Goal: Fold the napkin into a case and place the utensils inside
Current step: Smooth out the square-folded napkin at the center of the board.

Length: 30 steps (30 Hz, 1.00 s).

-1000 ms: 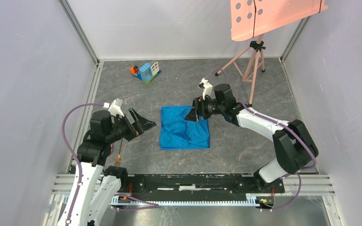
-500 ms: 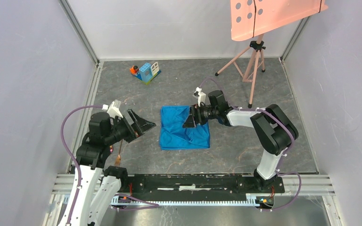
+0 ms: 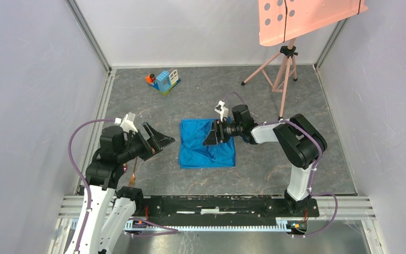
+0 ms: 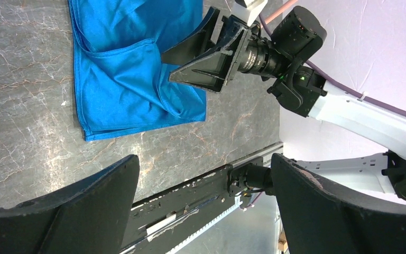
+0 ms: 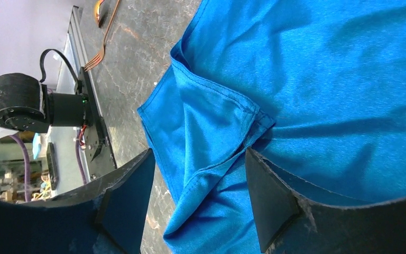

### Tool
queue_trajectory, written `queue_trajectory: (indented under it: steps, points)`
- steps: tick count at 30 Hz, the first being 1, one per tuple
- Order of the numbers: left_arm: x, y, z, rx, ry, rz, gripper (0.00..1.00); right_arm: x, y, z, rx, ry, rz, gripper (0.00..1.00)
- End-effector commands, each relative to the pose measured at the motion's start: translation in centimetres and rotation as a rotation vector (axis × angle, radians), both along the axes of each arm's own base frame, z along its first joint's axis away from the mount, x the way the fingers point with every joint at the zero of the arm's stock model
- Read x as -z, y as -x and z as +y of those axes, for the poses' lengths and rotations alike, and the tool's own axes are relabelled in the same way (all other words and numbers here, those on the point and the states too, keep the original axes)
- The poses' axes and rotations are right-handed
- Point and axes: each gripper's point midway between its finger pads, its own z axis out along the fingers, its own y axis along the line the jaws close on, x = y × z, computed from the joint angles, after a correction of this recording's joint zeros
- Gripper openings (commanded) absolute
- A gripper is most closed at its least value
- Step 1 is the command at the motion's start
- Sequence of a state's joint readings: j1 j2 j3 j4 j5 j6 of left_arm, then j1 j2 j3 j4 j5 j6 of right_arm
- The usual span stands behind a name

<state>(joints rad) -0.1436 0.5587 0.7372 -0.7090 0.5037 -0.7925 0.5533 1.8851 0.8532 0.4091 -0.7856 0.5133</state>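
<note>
From above, the napkin (image 3: 207, 144) lies in the middle of the table (image 3: 275, 169), folded to a rough square with wrinkled layers. The right gripper (image 3: 211, 136) reaches in from the right and sits low over the cloth's upper right part, jaws apart. The left gripper (image 3: 158, 140) hangs left of the napkin, clear of it, with its jaws spread wide and nothing between them. The utensils (image 3: 134, 174) lie on the table near the left arm, well apart from the cloth; only a thin copper handle and tines show there. A toy house (image 3: 165, 81) stands at the far left, and a tripod (image 3: 283, 69) carrying a pink board (image 3: 301, 18) stands at the far right.

In the left wrist view, its own fingers (image 4: 84, 211) frame the bottom corners, wide apart and empty. Beyond them the napkin spreads across the grey table, and the right gripper's two dark fingers are parted over the cloth's edge. Whether they touch the cloth cannot be told here. The base rail (image 4: 190, 201) runs below.

In the right wrist view, its fingers (image 5: 275, 201) stand apart, with a hemmed fold of the napkin lying between them, not pinched. The cloth fills most of the frame. The copper handles of the utensils show at the top left, on bare table beyond the napkin's edge.
</note>
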Motion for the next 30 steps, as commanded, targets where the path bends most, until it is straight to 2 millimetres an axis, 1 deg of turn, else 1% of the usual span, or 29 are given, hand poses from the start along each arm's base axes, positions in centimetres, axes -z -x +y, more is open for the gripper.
queue_trajectory:
  steps: [1, 3, 5, 7, 8, 9, 10, 12, 13, 15, 17, 18, 19, 21, 24, 25, 27, 28, 29, 30]
  points:
    - [-1.6, -0.1, -0.1, -0.004, 0.020, -0.033, 1.00, -1.8, 0.9, 2.5, -0.070, -0.072, -0.031, 0.67]
    - [-1.7, -0.2, -0.1, -0.007, 0.018, -0.036, 1.00, -2.4, 2.3, 3.9, -0.111, -0.095, -0.017, 0.65]
    - [-2.1, -0.1, 0.1, -0.011, 0.007, -0.044, 1.00, -3.8, 5.1, 5.5, -0.172, -0.143, 0.000, 0.64]
    - [-2.6, -0.2, 0.4, -0.026, -0.008, -0.063, 1.00, -6.2, 8.9, 7.1, -0.248, -0.198, -0.003, 0.64]
    - [-2.7, -0.2, 0.6, -0.032, -0.018, -0.073, 1.00, -7.0, 10.0, 7.4, -0.267, -0.209, -0.017, 0.66]
    - [-2.8, -0.3, 0.8, -0.040, -0.028, -0.081, 1.00, -7.7, 10.6, 7.4, -0.273, -0.209, -0.050, 0.68]
    - [-2.7, -0.5, 0.8, -0.042, -0.036, -0.084, 1.00, -7.8, 10.4, 6.8, -0.255, -0.192, -0.072, 0.70]
    - [-2.5, -0.6, 0.7, -0.033, -0.036, -0.079, 1.00, -7.2, 9.4, 5.4, -0.205, -0.151, -0.123, 0.74]
    - [-2.3, -0.8, 0.5, -0.024, -0.028, -0.072, 1.00, -6.7, 9.2, 4.8, -0.196, -0.137, -0.115, 0.74]
    - [-2.0, -0.9, 0.0, -0.002, -0.008, -0.057, 1.00, -6.5, 8.9, 3.7, -0.198, -0.131, -0.102, 0.75]
    - [-2.1, -1.0, -0.3, 0.020, 0.002, -0.060, 1.00, -6.5, 8.0, 2.7, -0.169, -0.114, -0.124, 0.76]
    - [-2.0, -1.2, -0.4, 0.023, -0.001, -0.064, 1.00, -6.2, 7.1, 2.2, -0.148, -0.085, -0.131, 0.76]
    - [-1.8, -1.5, -0.4, 0.026, -0.007, -0.071, 1.00, -5.4, 6.6, 1.6, -0.133, -0.037, -0.124, 0.75]
    - [-0.6, -2.2, -0.5, 0.033, -0.017, -0.057, 0.99, -4.0, 5.5, 0.3, -0.087, 0.045, -0.109, 0.71]
    - [1.9, -3.4, -0.9, 0.058, -0.057, -0.003, 0.95, -1.8, 4.9, -2.4, -0.009, 0.192, -0.112, 0.60]
    - [2.9, -3.9, -1.2, 0.069, -0.086, 0.023, 0.94, -1.1, 5.1, -3.3, 0.004, 0.237, -0.110, 0.57]
    - [4.3, -4.7, -1.8, 0.092, -0.129, 0.048, 0.94, 0.1, 5.9, -4.5, 0.018, 0.284, -0.092, 0.51]
    - [4.7, -5.1, -2.2, 0.104, -0.140, 0.050, 0.94, 0.6, 6.3, -5.2, 0.026, 0.303, -0.085, 0.48]
    - [5.1, -5.5, -2.8, 0.123, -0.150, 0.058, 0.94, 1.6, 6.8, -6.1, 0.037, 0.337, -0.073, 0.46]
    - [5.3, -6.0, -3.1, 0.133, -0.160, 0.060, 0.94, 2.5, 6.8, -7.2, 0.060, 0.376, -0.075, 0.45]
